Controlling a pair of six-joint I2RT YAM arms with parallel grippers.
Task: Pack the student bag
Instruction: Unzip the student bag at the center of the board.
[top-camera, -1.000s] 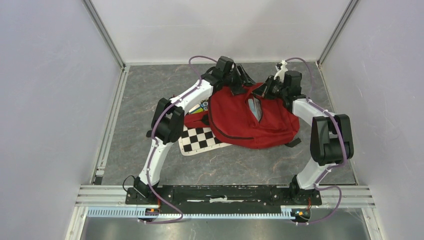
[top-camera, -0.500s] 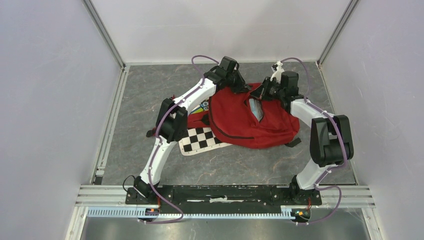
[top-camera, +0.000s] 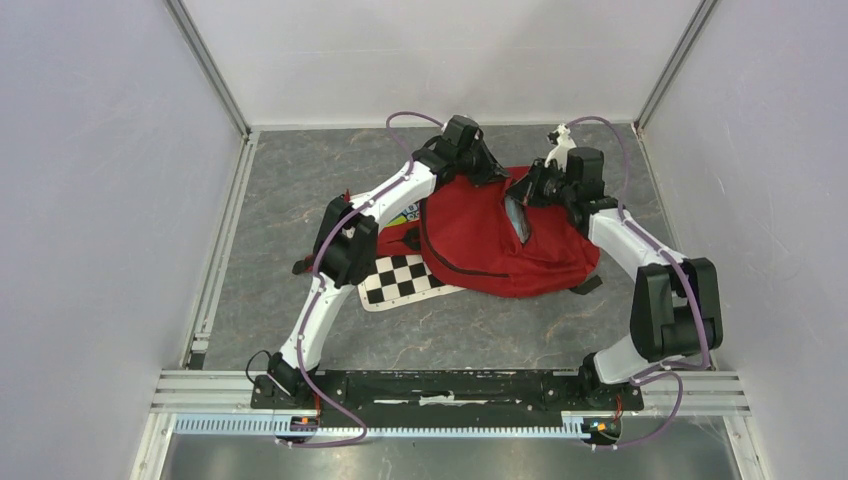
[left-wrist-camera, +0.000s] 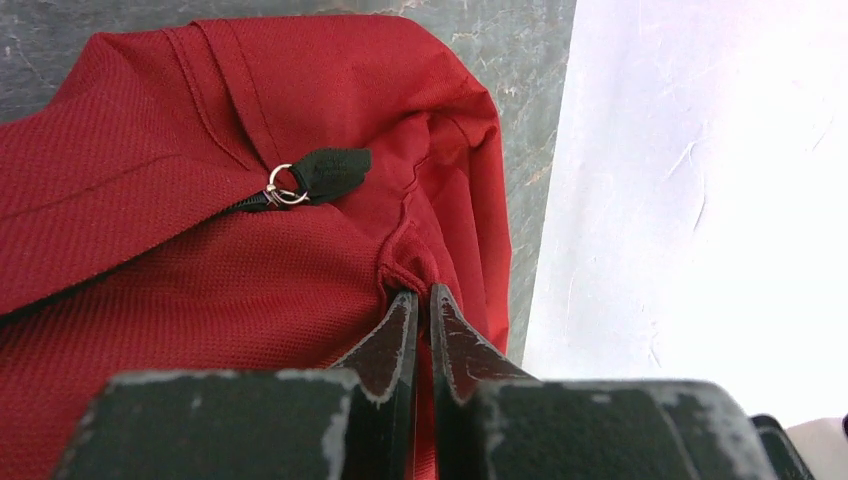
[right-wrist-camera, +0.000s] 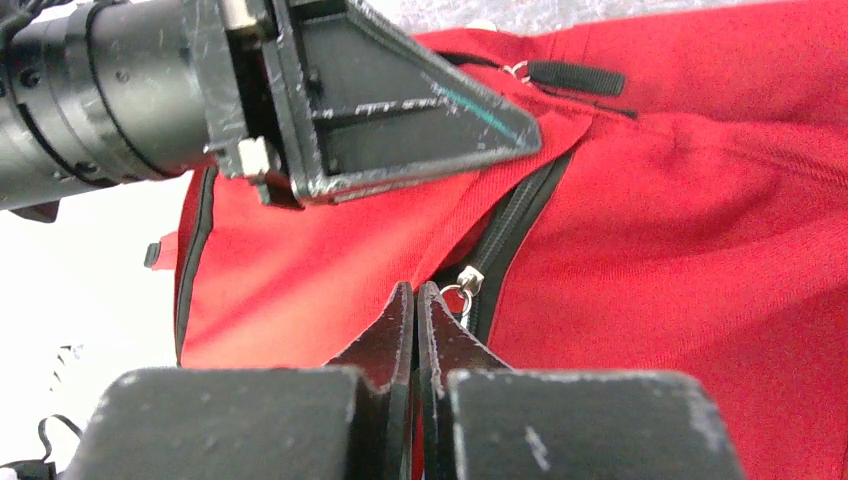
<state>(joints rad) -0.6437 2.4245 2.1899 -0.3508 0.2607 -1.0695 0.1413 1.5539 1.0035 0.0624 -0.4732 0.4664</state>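
Your student bag (top-camera: 480, 245) lies toward the far side of the counter (top-camera: 290, 190), its near-left edge over a checkerboard sheet (top-camera: 400, 278). Your left end effector (left-wrist-camera: 422, 292) is narrowed onto a pinched fold of red fabric at the bag's far corner, with a black zipper pull (left-wrist-camera: 330, 172) near it. Your right end effector (right-wrist-camera: 415, 288) is closed tight at the bag's main zipper, right against the slider ring (right-wrist-camera: 458, 292); you cannot tell whether it grips the pull.

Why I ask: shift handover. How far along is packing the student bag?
Done: something pale shows inside the open zipper of the student bag. In hand: the left end effector pinches red fabric at the bag's far corner; the right end effector is shut at the zipper's edge. Left: closing the zipper; a checkered board lies partly under the bag.
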